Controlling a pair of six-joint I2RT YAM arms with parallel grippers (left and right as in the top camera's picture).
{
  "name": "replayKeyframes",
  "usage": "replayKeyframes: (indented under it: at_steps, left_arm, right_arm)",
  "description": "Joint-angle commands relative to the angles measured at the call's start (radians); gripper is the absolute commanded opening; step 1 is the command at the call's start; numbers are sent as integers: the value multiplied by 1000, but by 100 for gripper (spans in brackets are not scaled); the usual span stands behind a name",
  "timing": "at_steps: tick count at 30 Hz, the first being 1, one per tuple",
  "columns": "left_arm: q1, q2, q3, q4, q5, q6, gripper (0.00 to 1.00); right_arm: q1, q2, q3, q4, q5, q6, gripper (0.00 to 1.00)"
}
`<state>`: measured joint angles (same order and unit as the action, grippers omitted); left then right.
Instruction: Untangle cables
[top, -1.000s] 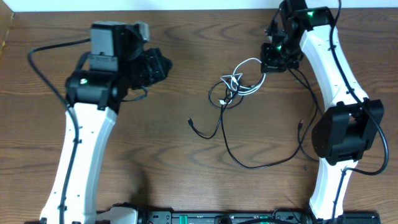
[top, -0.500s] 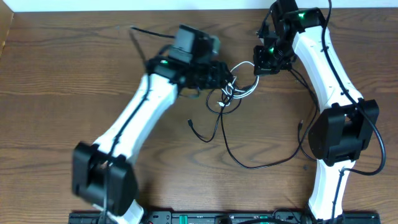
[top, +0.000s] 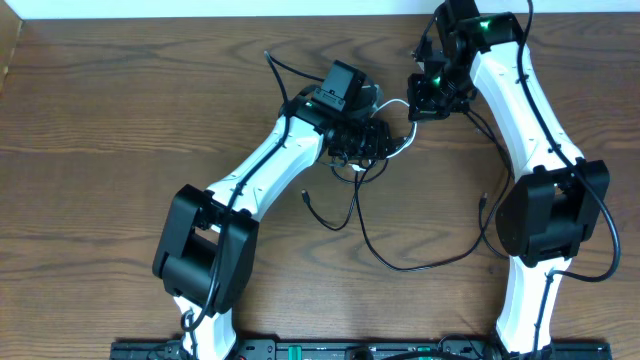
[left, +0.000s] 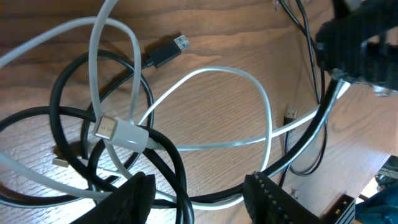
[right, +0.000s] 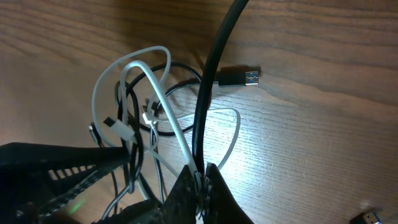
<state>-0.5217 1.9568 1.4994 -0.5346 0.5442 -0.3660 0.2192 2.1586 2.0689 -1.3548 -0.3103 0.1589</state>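
Black and white cables (left: 171, 155) sit knotted together at the far middle of the wooden counter (top: 120, 120). A white plug (left: 117, 130) lies at the heart of the knot and a black USB plug (left: 166, 53) just beside it. One long black cable (top: 410, 268) loops out toward the arms' bases. Your right tool (right: 200, 179) is clenched on a black strand (right: 210, 74) and a white strand (right: 174, 132) together. Your left tool (left: 199, 183) is released, its fingers (left: 138, 199) straddling the knot. Any marking on the plugs is too small to read.
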Motion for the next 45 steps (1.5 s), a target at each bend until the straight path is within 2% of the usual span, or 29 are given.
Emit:
replayKeyframes:
  at_steps: [1,6,34,35,36,37,45]
  left_arm:
    - [-2,27,4,2,-3,9,45]
    - [-2,35,4,1,-28,9,33]
    - [-24,84,-2,2,-74,-13,34]
    - [-30,84,-2,2,-90,-13,31]
    - [-35,84,-2,3,-102,-13,23]
    - [-40,84,-2,2,-115,-13,8]
    - [3,21,8,-33,-138,-12,7]
  right_arm:
    - [-2,-12,10,-3,-6,-18,1]
    - [-2,-12,10,-3,-6,-18,1]
    - [-2,-12,10,-3,-6,-19,1]
    - [-2,-12,10,-3,-6,-19,1]
    - [-2,-12,10,-3,-6,-19,1]
    - [-2,-12,10,-3,-6,-19,1]
    - [-2,-12,10,-5,52,-13,1]
